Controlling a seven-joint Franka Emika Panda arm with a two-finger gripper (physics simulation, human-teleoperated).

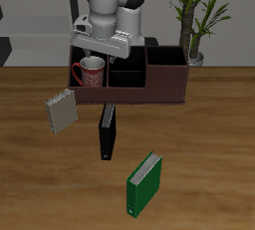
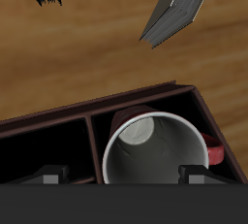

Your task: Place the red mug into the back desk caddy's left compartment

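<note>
end effector open, pointing down

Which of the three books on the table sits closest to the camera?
The green book, nearest the table's front edge. The black book and grey book stand farther back.

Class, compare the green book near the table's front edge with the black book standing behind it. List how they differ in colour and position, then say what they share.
Colour: the green book has a green cover, while the black book is black. Position: the green book stands nearest the table's front edge; the black book stands farther back, closer to the desk caddy. Angle: the green book is turned at a diagonal, whereas the black book points almost straight front to back. Both stand upright on the wooden table.
</note>
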